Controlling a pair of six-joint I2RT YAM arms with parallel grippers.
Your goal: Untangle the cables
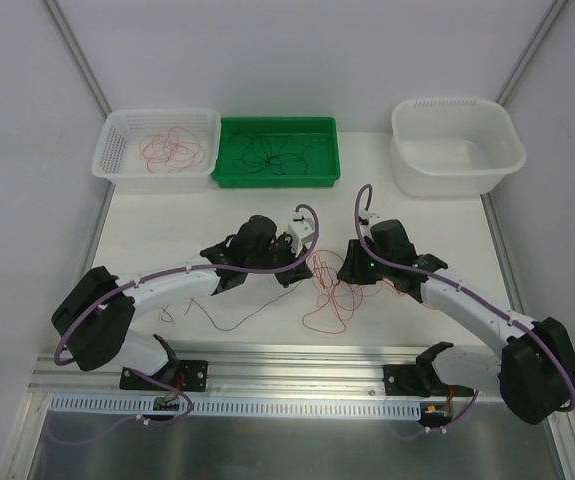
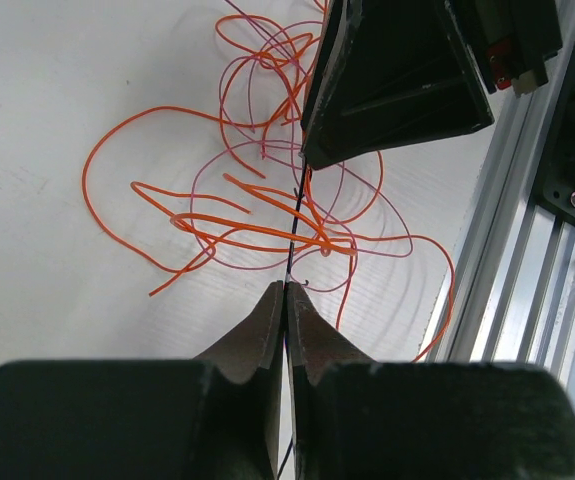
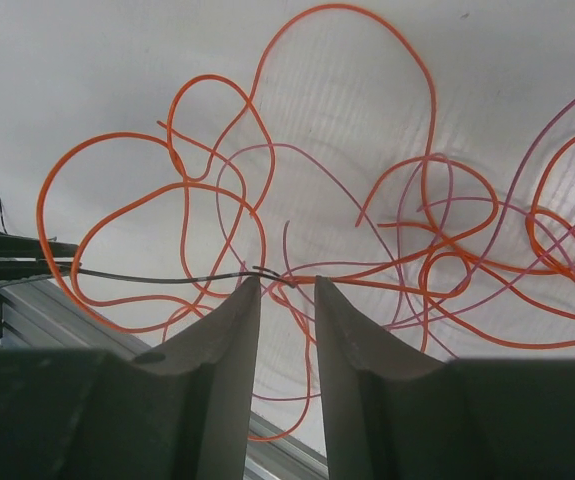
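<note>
Since the dark cable [image 2: 294, 230] is pinched between the pressed-together fingers of the left claw [image 2: 286, 288] and runs straight through the heap of cables [image 1: 329, 297], a snag is to be feared. If it is drawn away quickly, the orange and pink loops lying across it could be dragged along and tightened into a knot rather than freed. So thin and smooth a strand could also slip out from between flat, wedge-shaped fingers.

The right claw [image 3: 287, 283] is held low over the heap with its fingers parted by a narrow gap. The dark cable is seen at the tip of one finger, not clearly inside the gap, so a closing there could miss it or catch an orange strand as well. With the two claws so near each other, a bump between them is judged possible.

The heap lies on the counter [image 1: 267, 210] between the two claws. Hair-thin, springy strands are seen, smooth and slightly glossy, curled in wide loose loops that cross many times. Some are bright orange, others pale pink. The dark one is stretched straight between the claws. The counter is white, matt and faintly ribbed. Farther back, a white latticed basket [image 1: 107, 150] with reddish strands, a green tray [image 1: 277, 122] with dark ones, and a plain white tub [image 1: 407, 110] are set in a row.
</note>
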